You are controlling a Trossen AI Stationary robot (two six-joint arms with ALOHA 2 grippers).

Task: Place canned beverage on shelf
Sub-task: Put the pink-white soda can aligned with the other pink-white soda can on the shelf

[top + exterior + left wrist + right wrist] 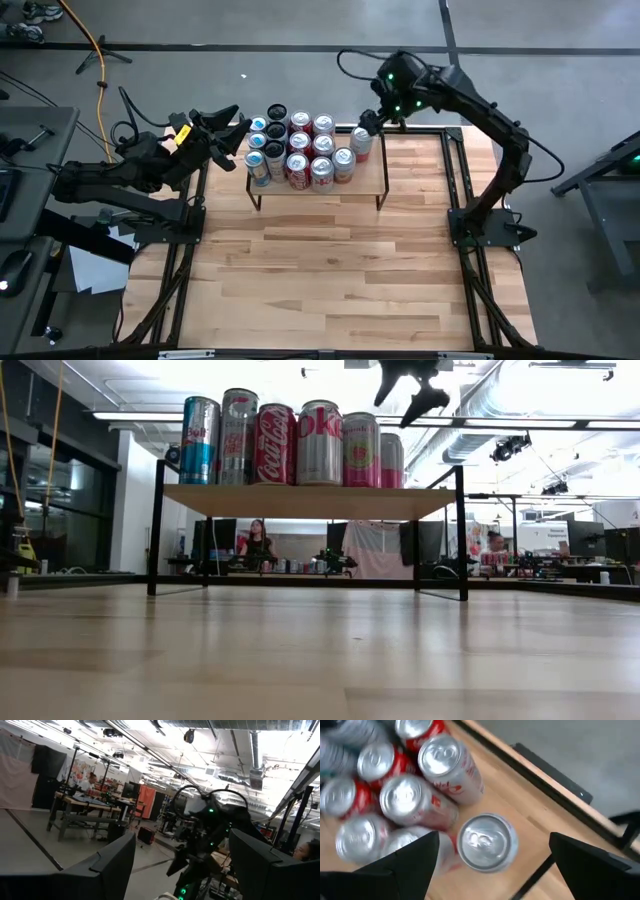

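Observation:
The shelf (372,172) is a low wooden plank on thin black legs (461,530), standing at the far middle of the table. Several cans stand upright on it in a cluster (298,150), red, silver, blue and pink ones (290,445). A pale pink can (361,143) stands at the cluster's right end, its silver top (485,842) showing in the right wrist view. My right gripper (369,121) hangs open just above that can, tilted downward, a finger on either side (495,837) and clear of it (408,395). My left gripper (236,127) is open, raised beside the shelf's left end.
Bare light wood tabletop (330,280) stretches from the shelf to the near edge. The shelf's right edge (378,180) carries no cans. Black frame rails (452,180) run along both table sides. People sit at benches (258,545) in the room behind.

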